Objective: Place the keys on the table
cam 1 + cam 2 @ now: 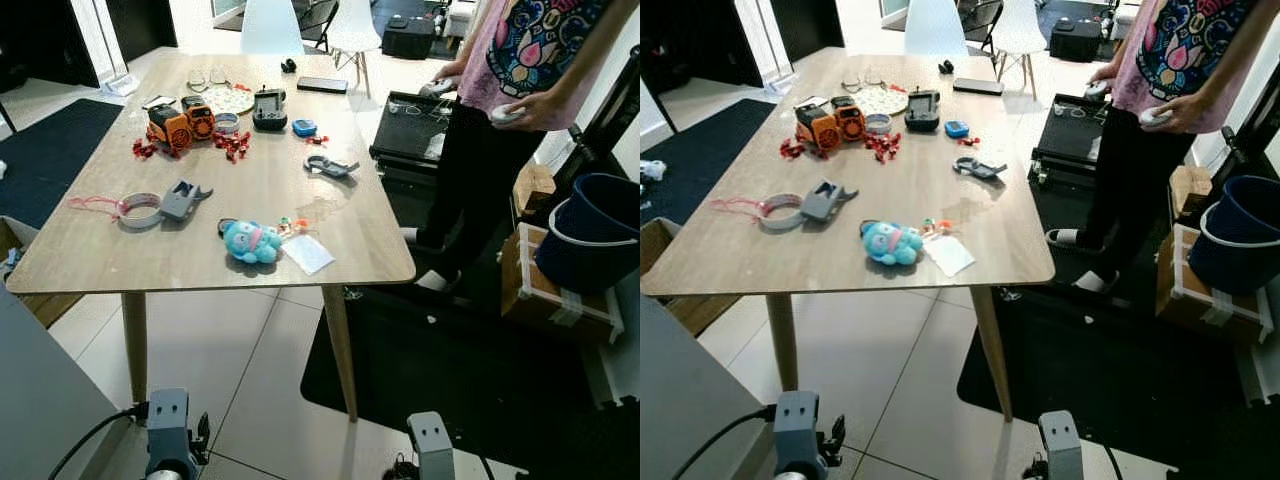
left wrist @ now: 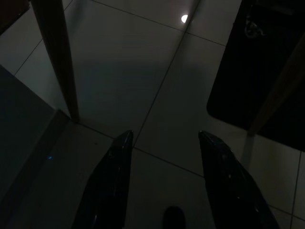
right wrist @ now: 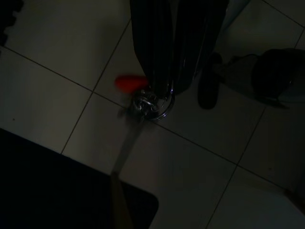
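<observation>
Clamped in the right gripper [image 3: 159,95], fingers pressed together — the keys [image 3: 150,106], a silver ring and bunch with a red tag [image 3: 129,83], hanging low over pale floor tiles [image 3: 57,57] beside a dark rug [image 3: 52,191]. Alongside, hanging idle over the same tiles near a table leg [image 2: 57,57], the left gripper [image 2: 164,157], fingers spread wide with nothing between. Ahead and well above, the wooden table [image 1: 260,200], keys not yet anywhere near its top. Judged from here: a lift of the right arm to table height, a reach over the near edge, and a release onto bare wood — likely the open patch between the light-blue plush toy [image 1: 250,242] and the grey clip-like tool [image 1: 331,167], or near the white card [image 1: 308,253] — with the keys lowered close before letting go, to avoid a bounce off the rim. Counted on the table: one plush toy, one orange toy vehicle [image 1: 180,124], two rolls of tape [image 1: 139,210], one small blue gadget [image 1: 304,127], one dark handheld device [image 1: 269,108], one patterned plate [image 1: 227,99]. Beyond the far corner, one person [image 1: 520,60] standing, both hands occupied; two white chairs [image 1: 272,25] at the far end; one blue bucket [image 1: 595,225] on a cardboard box [image 1: 560,295].
</observation>
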Controlling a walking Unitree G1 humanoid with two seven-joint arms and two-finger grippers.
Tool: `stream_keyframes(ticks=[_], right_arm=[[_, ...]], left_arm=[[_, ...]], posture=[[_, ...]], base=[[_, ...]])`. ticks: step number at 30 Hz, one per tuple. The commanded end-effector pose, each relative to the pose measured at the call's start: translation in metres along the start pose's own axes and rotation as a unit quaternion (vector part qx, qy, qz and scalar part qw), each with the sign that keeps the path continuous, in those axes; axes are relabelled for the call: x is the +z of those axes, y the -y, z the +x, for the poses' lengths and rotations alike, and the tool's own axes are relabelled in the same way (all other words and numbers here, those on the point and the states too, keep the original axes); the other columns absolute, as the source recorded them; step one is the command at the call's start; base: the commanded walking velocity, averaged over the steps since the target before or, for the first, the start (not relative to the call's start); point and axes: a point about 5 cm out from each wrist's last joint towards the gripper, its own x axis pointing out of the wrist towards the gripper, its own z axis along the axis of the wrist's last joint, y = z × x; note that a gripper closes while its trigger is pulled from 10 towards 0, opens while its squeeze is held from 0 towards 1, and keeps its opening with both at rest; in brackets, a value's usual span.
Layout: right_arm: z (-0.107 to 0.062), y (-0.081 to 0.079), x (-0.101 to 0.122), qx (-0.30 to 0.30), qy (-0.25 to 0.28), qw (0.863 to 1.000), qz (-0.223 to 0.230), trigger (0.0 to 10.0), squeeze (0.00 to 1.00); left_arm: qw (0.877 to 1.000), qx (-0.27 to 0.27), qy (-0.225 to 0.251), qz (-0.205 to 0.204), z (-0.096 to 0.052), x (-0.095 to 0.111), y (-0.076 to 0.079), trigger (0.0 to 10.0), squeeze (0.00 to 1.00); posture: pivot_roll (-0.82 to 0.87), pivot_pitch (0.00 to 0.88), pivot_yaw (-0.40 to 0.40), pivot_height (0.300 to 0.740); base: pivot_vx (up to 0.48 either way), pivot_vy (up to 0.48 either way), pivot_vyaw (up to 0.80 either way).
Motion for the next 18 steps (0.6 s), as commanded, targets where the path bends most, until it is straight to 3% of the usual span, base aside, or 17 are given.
stream_keyframes(ticks=[1, 10, 18], right_arm=[[-0.0011, -0.0002, -0.0035, -0.001, -0.004, 1.000, 0.003, 10.0, 0.00], [-0.0011, 0.0000, -0.0034, -0.001, -0.004, 1.000, 0.002, 10.0, 0.00], [-0.0011, 0.0004, -0.0031, -0.002, -0.004, 1.000, 0.001, 10.0, 0.00]], left_arm=[[1.000, 0.000, -0.022, 0.005, -0.0041, -0.0094, -0.0008, 10.0, 0.00], [1.000, 0.009, -0.029, -0.009, -0.0044, -0.0111, -0.0031, 10.0, 0.00], [0.999, 0.009, -0.031, -0.013, -0.0044, -0.0115, -0.0024, 10.0, 0.00]], posture=[[0.06, 0.090, -0.022, 0.740], [0.06, 0.094, -0.025, 0.740], [0.06, 0.094, -0.026, 0.740]], base=[[0.000, 0.000, 0.00], [0.000, 0.000, 0.00], [0.000, 0.371, 0.00]])
